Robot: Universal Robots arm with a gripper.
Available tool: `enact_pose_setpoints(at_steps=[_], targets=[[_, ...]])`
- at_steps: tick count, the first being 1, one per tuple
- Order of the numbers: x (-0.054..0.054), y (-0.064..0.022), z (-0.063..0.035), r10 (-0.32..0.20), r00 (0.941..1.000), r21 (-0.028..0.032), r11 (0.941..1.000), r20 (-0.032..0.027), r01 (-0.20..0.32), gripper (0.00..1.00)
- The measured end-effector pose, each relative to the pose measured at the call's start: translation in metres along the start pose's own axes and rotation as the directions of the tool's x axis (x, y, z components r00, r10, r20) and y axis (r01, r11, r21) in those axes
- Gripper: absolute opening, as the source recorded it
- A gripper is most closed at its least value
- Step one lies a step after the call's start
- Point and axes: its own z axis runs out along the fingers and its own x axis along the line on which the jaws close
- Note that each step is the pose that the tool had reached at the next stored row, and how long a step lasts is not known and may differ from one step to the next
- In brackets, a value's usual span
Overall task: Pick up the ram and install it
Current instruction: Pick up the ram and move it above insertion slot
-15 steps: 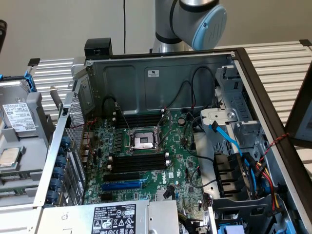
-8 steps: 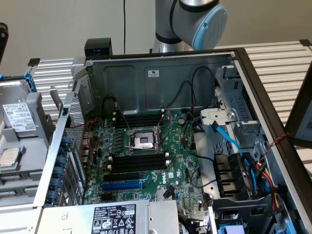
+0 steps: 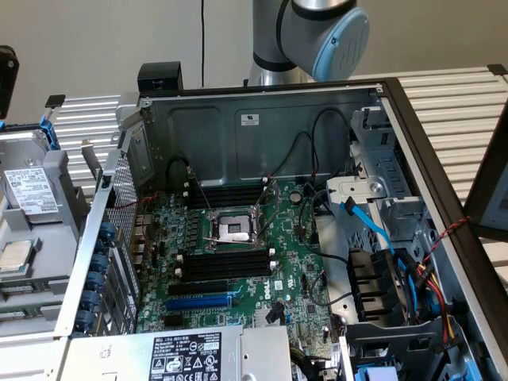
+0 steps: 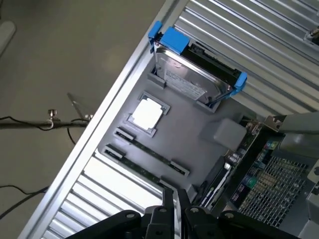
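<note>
Two rams lie side by side in holders on the grey tray [image 4: 199,124]: one ram [image 4: 149,152] further from my gripper and one ram [image 4: 133,167] closer. Both are long, thin, dark green sticks. My gripper [image 4: 174,196] hovers above the tray, over the near end of the closer stick. Its fingers stand a narrow gap apart with nothing between them. In the exterior view the open computer case shows the motherboard's black memory slots [image 3: 226,266] with white end clips.
The tray also holds a hard drive [image 4: 192,74] in a blue caddy and a white processor [image 4: 146,113]. The case's corner [image 4: 259,164] sits beside the tray. Inside the case are the processor socket [image 3: 232,230], a blue expansion slot [image 3: 198,302], cables and a drive cage [image 3: 381,294].
</note>
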Motion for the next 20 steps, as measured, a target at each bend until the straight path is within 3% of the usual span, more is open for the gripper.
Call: enact_pose_setpoints(at_steps=[5,8,13,17,20], targets=[[0.0,-0.0003,0.0071,-0.091,0.9959,0.0003,0.9959,-0.003,0.091,0.2],[0.0,-0.0004,0.0115,-0.145,0.9894,0.0002,0.9894,-0.0048,0.145,0.32],[0.0,-0.0007,0.0184,-0.23,0.9731,-0.0005,0.9731,-0.0087,0.23,0.32],[0.0,-0.0004,0.0215,-0.269,0.963,-0.0035,0.9631,-0.0134,0.269,0.32],[0.0,-0.0005,0.0249,-0.317,0.9482,-0.0062,0.9483,-0.0177,0.317,0.32]])
